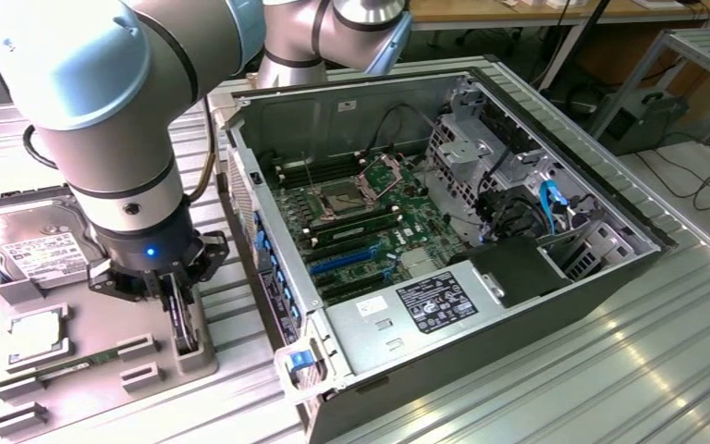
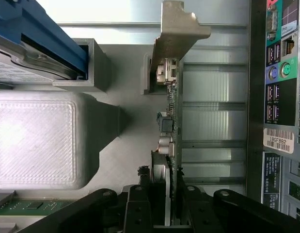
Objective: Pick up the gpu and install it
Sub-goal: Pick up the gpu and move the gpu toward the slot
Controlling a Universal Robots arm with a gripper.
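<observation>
Grey tray [image 1: 96, 319] beneath pincer [image 1: 177, 319], part-closed astride upright gpu [image 2: 171, 121]; unable to confirm contact. Risk of slip or jam in slot [image 2: 147, 80] from off-centre clamping

gripper [image 1: 178, 317] at upright gpu [image 1: 186, 339], grey tray [image 1: 96, 326], open computer case [image 1: 516, 335]

A code read as "10GF882" is printed on a white barcode sticker [image 2: 278, 141] fixed to the computer case [image 2: 257, 73]; other labels are illegible.
</observation>
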